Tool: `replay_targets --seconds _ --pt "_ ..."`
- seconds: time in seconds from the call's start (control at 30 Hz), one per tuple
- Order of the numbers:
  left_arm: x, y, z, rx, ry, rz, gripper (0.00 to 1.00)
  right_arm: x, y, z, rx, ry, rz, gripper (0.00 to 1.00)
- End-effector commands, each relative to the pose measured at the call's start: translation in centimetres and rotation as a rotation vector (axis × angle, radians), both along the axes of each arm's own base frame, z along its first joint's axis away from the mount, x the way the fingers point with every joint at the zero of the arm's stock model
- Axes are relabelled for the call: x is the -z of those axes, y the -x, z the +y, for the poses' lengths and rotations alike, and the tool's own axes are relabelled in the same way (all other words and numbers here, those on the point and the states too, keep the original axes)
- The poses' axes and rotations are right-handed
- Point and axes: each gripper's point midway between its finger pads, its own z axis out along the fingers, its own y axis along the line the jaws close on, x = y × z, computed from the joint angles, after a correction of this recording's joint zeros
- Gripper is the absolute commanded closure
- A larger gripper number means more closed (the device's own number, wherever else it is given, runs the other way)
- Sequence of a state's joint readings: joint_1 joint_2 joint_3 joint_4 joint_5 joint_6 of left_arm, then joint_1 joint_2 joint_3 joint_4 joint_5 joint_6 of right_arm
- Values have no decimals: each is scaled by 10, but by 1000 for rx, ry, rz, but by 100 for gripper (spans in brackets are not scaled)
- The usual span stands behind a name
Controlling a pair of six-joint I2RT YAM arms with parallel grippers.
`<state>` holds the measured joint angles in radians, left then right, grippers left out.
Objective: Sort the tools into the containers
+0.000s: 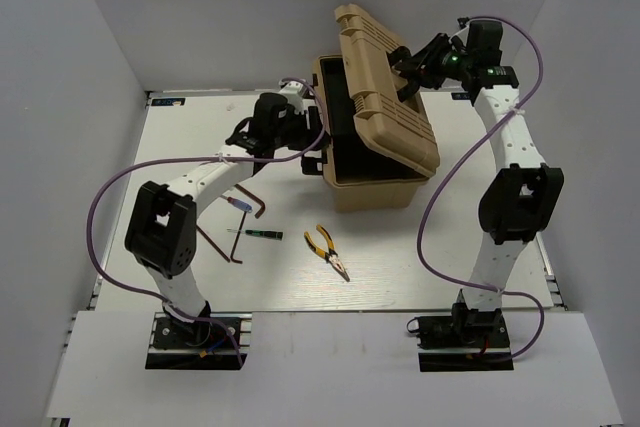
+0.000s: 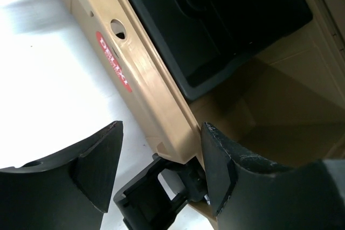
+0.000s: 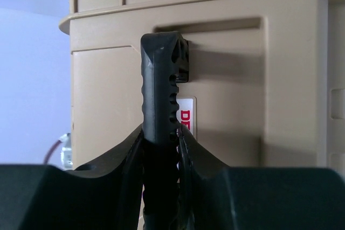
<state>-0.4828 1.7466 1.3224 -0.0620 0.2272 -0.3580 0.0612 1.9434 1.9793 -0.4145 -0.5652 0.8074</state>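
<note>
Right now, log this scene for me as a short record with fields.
toolbox: tan, on the table, lid raised
right gripper: shut on lid handle, holding the lid up
left gripper: open, jaws astride the toolbox's latch-side wall, holding nothing
pliers: yellow-handled, on table in front of toolbox
stick tool: black-green, on table left of pliers
hex key: on table beside left arm

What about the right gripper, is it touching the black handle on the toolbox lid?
Touching. In the right wrist view the right gripper clamps the black handle, pressed against both its sides with no gap.
</note>
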Motion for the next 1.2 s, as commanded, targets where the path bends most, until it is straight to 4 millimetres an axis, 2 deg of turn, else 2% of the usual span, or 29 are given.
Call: replay_targets --seconds 0.0,0.03,0.07,0.17,0.2,0.23,0.27,0.37,0.47,0.67,0.7,0.73,0.8,0.97,1.0,1.13,1.17 --pt "2 -2 3 -17 -81 -8 31 -124 16 -12 -12 -162 -330 100" --pt "4 2 0 -8 -88 3 31 -120 15 -24 -4 -185 -312 100" --pt "9 1 0 -3 -99 6 31 -120 14 -27 -4 -195 -310 100" --pt "1 0 -5 -3 -94 -14 31 -126 16 -27 -24 -256 -325 100" --pt "9 3 -8 5 -116 -1 31 -124 16 -27 -34 -269 -327 100" --pt "10 1 -9 5 -118 3 31 -118 15 -28 -34 -278 -312 100" --pt "10 4 -13 16 -118 3 31 -127 18 -29 -36 -302 -326 100" --pt "3 3 -19 36 -92 -20 31 -126 20 -32 -40 -311 -323 100" --pt "-3 11 -31 74 -71 -38 31 -124 20 -34 -39 -318 -318 100" --pt "-15 17 -36 93 -41 -79 31 -121 20 -33 -37 -331 -309 100" --pt "-25 17 -37 88 -21 -98 31 -119 19 -34 -35 -331 -305 100" --pt "-22 17 -36 88 -21 -97 31 -120 20 -33 -40 -332 -306 100" --pt "-30 20 -40 97 -11 -114 31 -120 20 -33 -38 -332 -306 100" --pt "-9 13 -37 51 -79 -53 31 -122 23 -33 -42 -330 -310 100" --pt "-6 14 -40 50 -91 -46 33 -123 23 -33 -42 -331 -312 100" --pt "5 10 -33 7 -163 -29 46 -130 27 -39 -34 -294 -340 100" --pt "13 10 -30 2 -196 -8 48 -132 28 -39 -33 -289 -344 100"
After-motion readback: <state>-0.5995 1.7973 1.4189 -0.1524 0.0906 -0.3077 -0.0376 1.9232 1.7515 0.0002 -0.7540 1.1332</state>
